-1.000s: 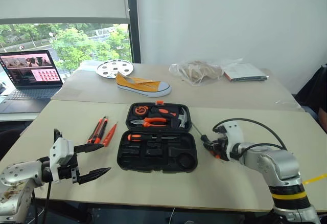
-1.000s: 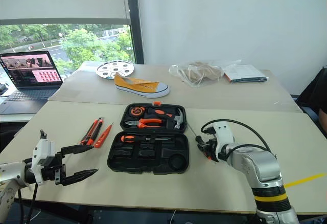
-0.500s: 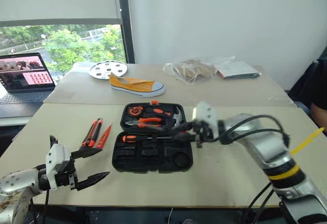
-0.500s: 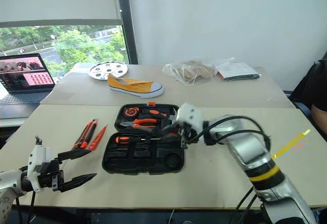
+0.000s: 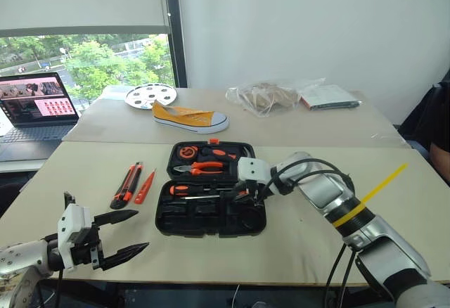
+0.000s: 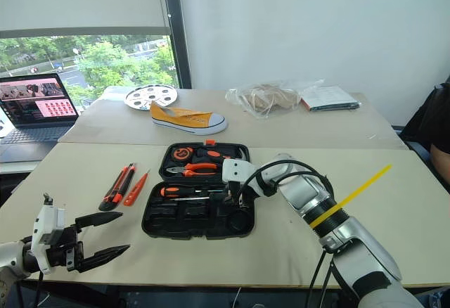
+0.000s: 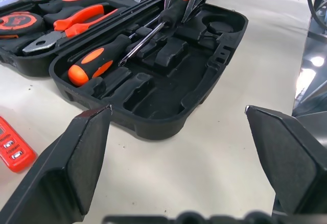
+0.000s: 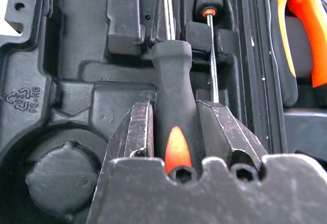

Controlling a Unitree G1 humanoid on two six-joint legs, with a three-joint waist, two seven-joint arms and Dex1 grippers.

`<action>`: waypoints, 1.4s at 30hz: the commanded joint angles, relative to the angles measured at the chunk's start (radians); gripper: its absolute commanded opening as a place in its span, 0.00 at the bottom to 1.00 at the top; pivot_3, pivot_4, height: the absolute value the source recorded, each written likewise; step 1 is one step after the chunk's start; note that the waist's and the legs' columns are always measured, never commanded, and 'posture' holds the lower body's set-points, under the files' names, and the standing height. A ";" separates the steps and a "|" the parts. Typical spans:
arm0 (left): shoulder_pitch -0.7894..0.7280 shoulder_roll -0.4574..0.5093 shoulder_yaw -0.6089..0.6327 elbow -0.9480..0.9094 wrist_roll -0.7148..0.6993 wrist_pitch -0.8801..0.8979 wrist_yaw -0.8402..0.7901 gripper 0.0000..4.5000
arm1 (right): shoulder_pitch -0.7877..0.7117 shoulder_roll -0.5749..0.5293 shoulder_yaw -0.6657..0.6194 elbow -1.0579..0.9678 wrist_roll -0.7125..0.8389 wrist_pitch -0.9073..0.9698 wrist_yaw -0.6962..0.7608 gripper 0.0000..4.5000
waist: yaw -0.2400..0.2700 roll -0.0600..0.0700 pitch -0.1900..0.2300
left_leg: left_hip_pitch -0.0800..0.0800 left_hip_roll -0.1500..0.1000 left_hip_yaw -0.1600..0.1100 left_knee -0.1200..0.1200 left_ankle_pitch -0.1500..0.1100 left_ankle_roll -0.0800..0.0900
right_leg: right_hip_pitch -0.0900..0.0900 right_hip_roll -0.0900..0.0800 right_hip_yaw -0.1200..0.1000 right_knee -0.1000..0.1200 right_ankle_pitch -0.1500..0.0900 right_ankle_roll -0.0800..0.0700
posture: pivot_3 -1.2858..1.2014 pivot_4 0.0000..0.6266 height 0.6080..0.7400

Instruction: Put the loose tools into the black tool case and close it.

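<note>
Black tool case (image 5: 211, 209) open, holding pliers (image 5: 205, 168) and screwdriver (image 5: 199, 190)

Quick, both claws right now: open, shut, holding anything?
Left claw: open, holding nothing.
Right claw: shut on a screwdriver, over the black tool case.

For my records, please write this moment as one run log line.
right gripper: shut on screwdriver over open case | left gripper: open, empty

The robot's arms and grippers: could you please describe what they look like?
Both arms are silver-grey metal. The right arm carries looping black cables and a yellow band. The left gripper and right gripper each have two black fingers on white housings.
</note>
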 commanded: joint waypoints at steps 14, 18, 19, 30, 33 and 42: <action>0.016 -0.005 0.015 -0.037 -0.005 -0.010 0.018 1.00 | -0.044 0.005 -0.007 0.071 -0.043 0.067 0.062 0.47 | 0.002 0.000 0.000 | 0.005 0.000 0.002 0.000 0.000 0.000 | 0.002 -0.001 0.002 0.002 0.000 -0.001 | 0.52 0.24 1.00; 0.019 -0.006 0.015 -0.034 -0.005 -0.009 0.022 1.00 | -0.078 0.007 -0.063 0.028 0.021 0.084 0.118 0.64 | 0.001 0.000 0.000 | 0.004 0.000 0.002 -0.001 0.000 0.000 | 0.002 -0.001 0.001 0.002 -0.001 -0.001 | 0.52 0.24 1.00; 0.019 -0.006 0.015 -0.032 -0.005 -0.009 0.022 1.00 | -0.085 0.003 -0.071 0.020 0.027 0.088 0.131 0.64 | 0.000 0.000 0.000 | 0.004 0.000 0.002 -0.001 0.000 0.000 | 0.001 -0.001 0.001 0.002 -0.001 -0.001 | 0.52 0.24 1.00; -0.012 -0.013 -0.006 -0.003 0.006 -0.016 0.025 1.00 | -0.066 0.052 -0.113 0.010 0.048 0.119 0.100 0.09 | -0.004 0.000 0.000 | 0.003 0.002 0.003 -0.002 0.000 -0.002 | 0.000 0.000 0.002 0.002 -0.001 -0.002 | 0.52 0.24 1.00; -0.022 -0.013 -0.008 0.006 0.010 -0.016 0.023 1.00 | -0.056 0.067 -0.103 0.039 0.026 0.098 0.083 0.01 | -0.003 0.000 0.000 | 0.003 0.002 0.003 -0.002 0.000 -0.002 | -0.001 0.000 0.001 0.002 -0.001 -0.003 | 0.52 0.24 1.00; -0.027 -0.018 -0.010 0.008 0.026 -0.023 0.037 1.00 | -0.041 0.133 -0.053 0.150 -0.041 0.045 0.035 0.01 | -0.010 0.000 0.000 | 0.004 0.002 0.005 -0.003 -0.001 -0.002 | -0.001 0.000 0.003 0.002 -0.002 -0.003 | 0.52 0.24 1.00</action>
